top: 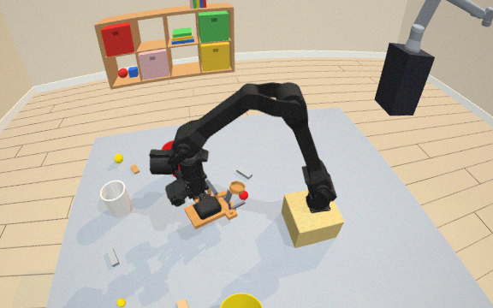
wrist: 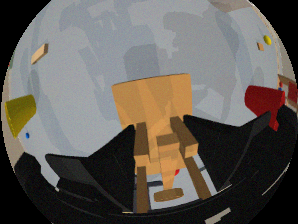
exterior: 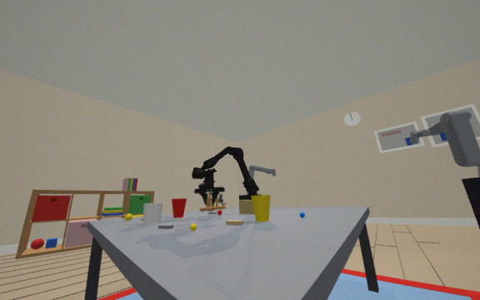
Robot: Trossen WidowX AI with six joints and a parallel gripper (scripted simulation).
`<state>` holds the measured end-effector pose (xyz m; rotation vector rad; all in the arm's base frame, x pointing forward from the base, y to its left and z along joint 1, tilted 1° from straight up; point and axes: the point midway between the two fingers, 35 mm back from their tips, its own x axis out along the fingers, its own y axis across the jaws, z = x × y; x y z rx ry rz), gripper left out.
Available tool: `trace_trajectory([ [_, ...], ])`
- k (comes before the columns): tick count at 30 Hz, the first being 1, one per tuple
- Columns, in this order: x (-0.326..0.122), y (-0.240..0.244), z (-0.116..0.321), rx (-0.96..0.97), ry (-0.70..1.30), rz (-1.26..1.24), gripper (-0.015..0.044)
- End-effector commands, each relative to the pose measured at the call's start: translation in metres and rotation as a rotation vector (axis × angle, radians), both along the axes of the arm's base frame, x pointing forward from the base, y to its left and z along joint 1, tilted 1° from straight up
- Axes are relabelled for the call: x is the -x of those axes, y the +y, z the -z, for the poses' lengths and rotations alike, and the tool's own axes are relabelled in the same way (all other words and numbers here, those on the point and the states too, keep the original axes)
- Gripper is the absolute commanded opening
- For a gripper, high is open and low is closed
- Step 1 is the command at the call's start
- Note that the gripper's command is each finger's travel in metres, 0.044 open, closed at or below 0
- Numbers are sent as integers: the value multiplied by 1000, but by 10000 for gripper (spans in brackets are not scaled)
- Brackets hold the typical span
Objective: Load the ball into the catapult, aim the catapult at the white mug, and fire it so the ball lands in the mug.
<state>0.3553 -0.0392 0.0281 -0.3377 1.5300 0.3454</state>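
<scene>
The orange wooden catapult (top: 193, 216) (exterior: 212, 208) (wrist: 150, 97) is held up just above the table, its round cup (top: 237, 186) (wrist: 168, 195) on the side toward the robot's base. My gripper (top: 207, 200) (exterior: 209, 202) (wrist: 159, 125) points down over it and is shut on the catapult, a finger at each side of its frame. A red ball (top: 243, 195) (exterior: 219, 212) (wrist: 177, 172) lies on the table beside the cup, partly hidden in the wrist view. The white mug (top: 120, 203) (exterior: 152, 213) stands upright on the catapult's other side, out of the wrist view.
A red cup (top: 169, 146) (exterior: 178, 207) (wrist: 260, 100) stands behind the arm. A yellow cup (top: 241, 301) (exterior: 262, 208) (wrist: 21, 112) is at the near edge. Grey bars (top: 244, 174) (top: 113, 257), yellow balls (top: 118, 158) (top: 121, 303), small blocks (top: 135, 168) (top: 182, 304) and a blue ball (exterior: 302, 215) lie around.
</scene>
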Motion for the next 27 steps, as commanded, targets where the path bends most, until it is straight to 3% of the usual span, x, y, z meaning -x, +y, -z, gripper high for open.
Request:
trace_trajectory([
  [1, -2, -1, -4, 0, -10, 134, 0],
  [14, -8, -15, -3, -5, -7, 577, 0],
  [27, -9, -20, 4, -5, -8, 600, 0],
])
